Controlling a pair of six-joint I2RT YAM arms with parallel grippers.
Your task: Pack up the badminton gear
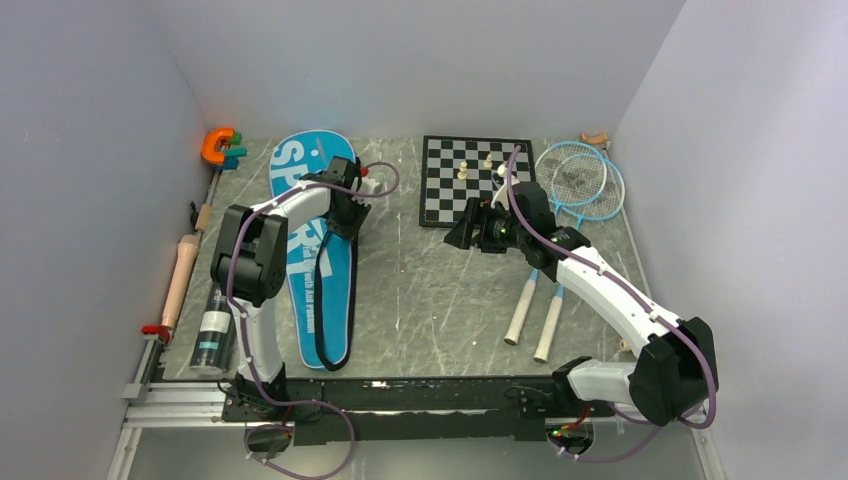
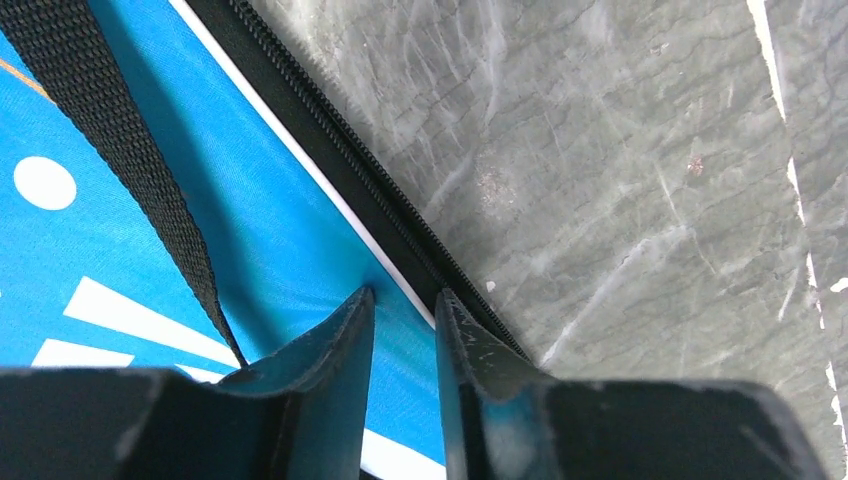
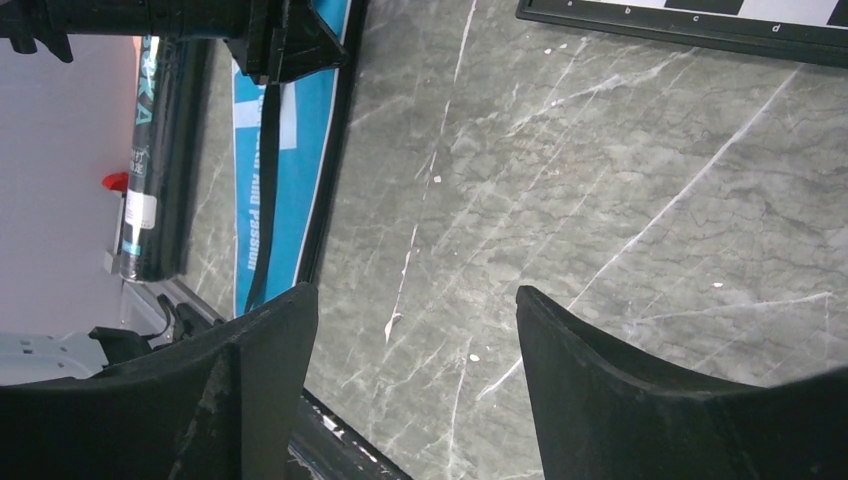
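Closest in, the left gripper (image 2: 405, 300) is low over the right edge of the blue racket bag (image 1: 340, 300), which lies lengthwise on the left of the table (image 1: 430, 300). Its jaws stand narrowly apart, straddling the black zipper (image 2: 380, 195) and white piping; whether they pinch the edge cannot be told. The right gripper (image 3: 415, 292) hovers over bare table by the near edge of the chessboard (image 1: 450, 190), its jaws wide apart with nothing between them. Two light-blue rackets (image 1: 585, 180) lie at the far right with heads overlapping and white handles pointing near. A black tube (image 1: 212, 335) lies at the near left, near the bag.
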